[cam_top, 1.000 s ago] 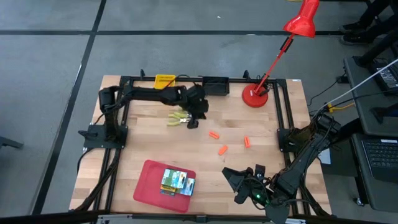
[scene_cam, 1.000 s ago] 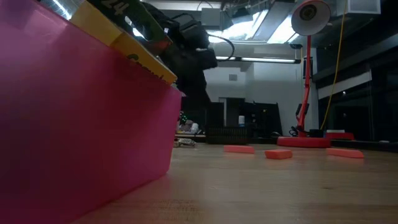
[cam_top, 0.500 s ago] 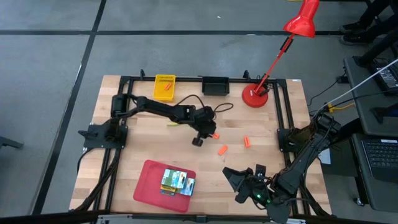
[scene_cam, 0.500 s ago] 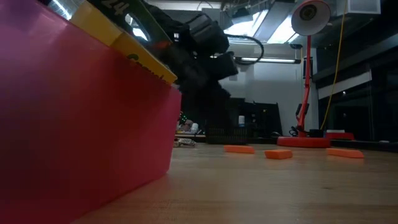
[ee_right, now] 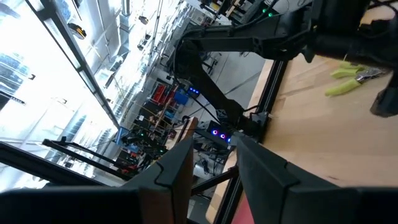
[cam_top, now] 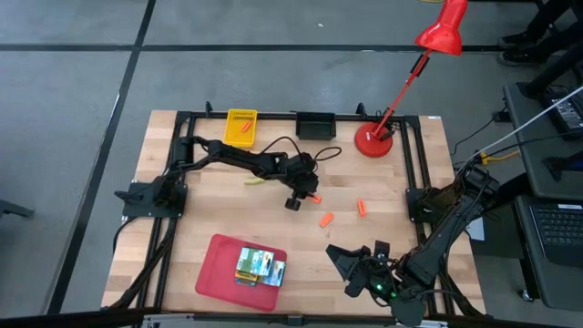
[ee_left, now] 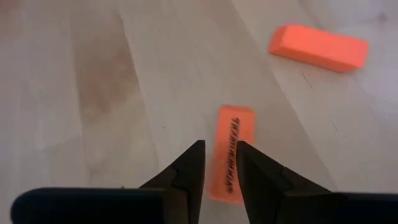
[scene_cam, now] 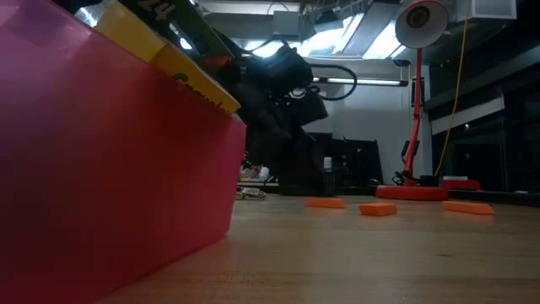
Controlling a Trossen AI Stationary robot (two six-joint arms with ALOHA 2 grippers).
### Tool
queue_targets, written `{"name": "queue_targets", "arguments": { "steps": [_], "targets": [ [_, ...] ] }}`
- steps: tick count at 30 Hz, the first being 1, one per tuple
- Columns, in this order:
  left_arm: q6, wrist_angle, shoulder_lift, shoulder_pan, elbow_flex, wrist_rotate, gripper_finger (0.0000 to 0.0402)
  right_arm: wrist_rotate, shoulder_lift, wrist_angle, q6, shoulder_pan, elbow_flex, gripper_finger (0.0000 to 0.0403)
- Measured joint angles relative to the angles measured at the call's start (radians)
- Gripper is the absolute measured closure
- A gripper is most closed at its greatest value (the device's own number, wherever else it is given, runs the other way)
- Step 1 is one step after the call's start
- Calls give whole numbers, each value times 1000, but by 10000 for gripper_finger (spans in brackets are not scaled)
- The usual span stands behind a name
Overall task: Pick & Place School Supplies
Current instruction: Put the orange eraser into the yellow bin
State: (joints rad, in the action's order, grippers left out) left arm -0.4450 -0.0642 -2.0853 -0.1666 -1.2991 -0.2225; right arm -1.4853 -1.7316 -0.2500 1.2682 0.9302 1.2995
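My left gripper (cam_top: 296, 199) hangs just over an orange piece (ee_left: 231, 155) near the table's middle. Its fingers are a narrow gap apart, in line with the piece's length. Two more orange pieces (cam_top: 325, 219) (cam_top: 362, 208) lie flat to its right and nearer. Yellow-green pliers (cam_top: 257, 179) lie on the wood, partly under the left arm. Green-and-yellow boxes (cam_top: 260, 266) sit in the red tray (cam_top: 217, 273). My right gripper (cam_top: 364, 264) waits at the near right corner, its fingers slightly apart in its wrist view.
A yellow box (cam_top: 241, 126) and a black holder (cam_top: 315, 124) sit at the far edge. The red lamp's base (cam_top: 373, 141) stands far right, its arm leaning out over the edge. Black frame rails run along both sides. Bare wood lies between the tray and the orange pieces.
My left gripper has swung from beside the pliers toward the table's right and near side, and now hangs over the leftmost orange piece. In the last half second it came lower. The pliers stay on the wood behind it.
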Motion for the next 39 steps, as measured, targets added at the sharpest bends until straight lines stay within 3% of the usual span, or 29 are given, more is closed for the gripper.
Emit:
{"name": "queue_targets", "arguments": {
  "steps": [11, 39],
  "targets": [
    [39, 2, -37, -4, -6, -45, 315, 1, 0, -5, 3, 0, 0, 275],
    [148, -74, -41, 75, -5, -46, 315, 31, 0, -7, -1, 0, 0, 275]
  ]
}}
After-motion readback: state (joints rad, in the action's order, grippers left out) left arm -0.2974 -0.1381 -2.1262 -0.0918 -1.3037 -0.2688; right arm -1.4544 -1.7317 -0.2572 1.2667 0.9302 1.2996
